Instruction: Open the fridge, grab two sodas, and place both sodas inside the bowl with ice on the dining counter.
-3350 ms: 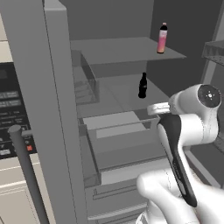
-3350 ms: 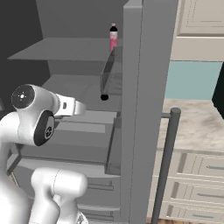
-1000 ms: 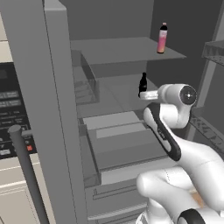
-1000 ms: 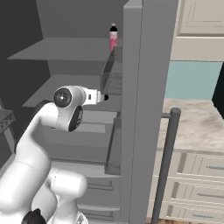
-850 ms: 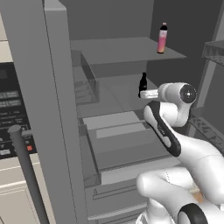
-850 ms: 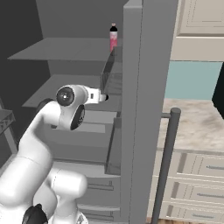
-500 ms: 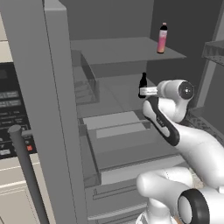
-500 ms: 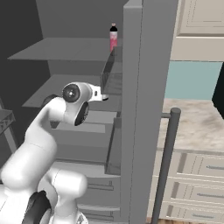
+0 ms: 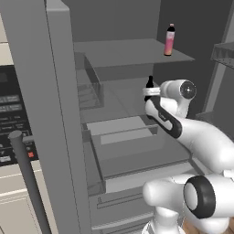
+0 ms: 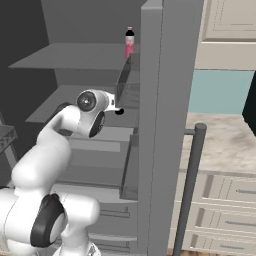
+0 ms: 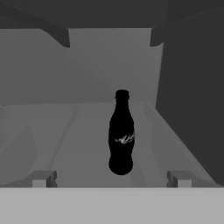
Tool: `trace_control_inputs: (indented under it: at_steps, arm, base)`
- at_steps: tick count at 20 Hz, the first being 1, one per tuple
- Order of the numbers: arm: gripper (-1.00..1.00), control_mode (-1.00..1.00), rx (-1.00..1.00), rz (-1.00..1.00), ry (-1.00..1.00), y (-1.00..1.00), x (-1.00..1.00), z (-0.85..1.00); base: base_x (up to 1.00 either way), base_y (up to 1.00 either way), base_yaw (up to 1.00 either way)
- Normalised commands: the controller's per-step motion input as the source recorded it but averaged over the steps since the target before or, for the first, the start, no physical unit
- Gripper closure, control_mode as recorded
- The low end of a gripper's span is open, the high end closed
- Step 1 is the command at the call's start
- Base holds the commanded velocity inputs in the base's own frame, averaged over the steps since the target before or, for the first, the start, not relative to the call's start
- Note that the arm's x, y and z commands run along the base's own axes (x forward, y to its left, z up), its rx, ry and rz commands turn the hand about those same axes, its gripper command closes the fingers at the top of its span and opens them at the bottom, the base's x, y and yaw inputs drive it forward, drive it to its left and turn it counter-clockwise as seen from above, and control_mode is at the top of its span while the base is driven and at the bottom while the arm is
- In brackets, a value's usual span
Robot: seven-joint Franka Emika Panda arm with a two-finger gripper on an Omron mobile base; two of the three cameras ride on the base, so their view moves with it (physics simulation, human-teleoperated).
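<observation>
The fridge stands open, its grey doors (image 9: 41, 91) (image 10: 160, 100) swung out to either side. A pink soda (image 9: 169, 40) (image 10: 129, 43) stands upright on the top shelf. The dark soda (image 9: 149, 82) (image 11: 121, 133) stands upright on the shelf below, and its base peeks out past my wrist (image 10: 119, 111). My gripper (image 11: 110, 179) is open and reaches into that shelf. The dark soda is straight ahead, centred between the fingertips (image 11: 41, 179) and a little beyond them, not touched. The bowl and the dining counter are out of view.
A long dark bar handle (image 9: 27, 183) (image 10: 192, 180) runs down each open door. A wire door bin (image 10: 129, 85) hangs on the right door. Grey drawers (image 9: 128, 141) sit under the shelves. A black oven panel (image 9: 9, 119) is left, cream drawers (image 10: 225, 200) right.
My arm has stretched further into the fridge, bringing the hand closer to the dark soda. The jaws stayed open and both sodas have not moved.
</observation>
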Motion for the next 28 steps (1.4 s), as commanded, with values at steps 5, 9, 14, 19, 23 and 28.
trace_control_inputs:
  at_steps: [5, 9, 14, 19, 23, 28]
  arm:
    - [-1.0, -1.0, 0.0, 0.0, 0.0, 0.0, 0.33, -0.1]
    - [-1.0, -1.0, 0.0, 0.0, 0.0, -0.01, 0.34, -0.11]
    - [-1.0, -1.0, 0.0, 0.0, 0.0, -0.11, 0.27, -0.07]
    - [-1.0, -1.0, 0.0, 0.0, 0.0, -0.12, 0.22, -0.05]
    - [-1.0, -1.0, 0.0, 0.0, 0.0, -0.04, 0.21, -0.05]
    - [-1.0, -1.0, 0.0, 0.0, 0.0, 0.0, 0.21, -0.05]
  base:
    - [0.0, 0.0, 0.0]
    - [0.0, 0.0, 0.0]
    - [0.0, 0.0, 0.0]
    - [0.0, 0.0, 0.0]
    - [0.0, 0.0, 0.0]
    - [0.0, 0.0, 0.0]
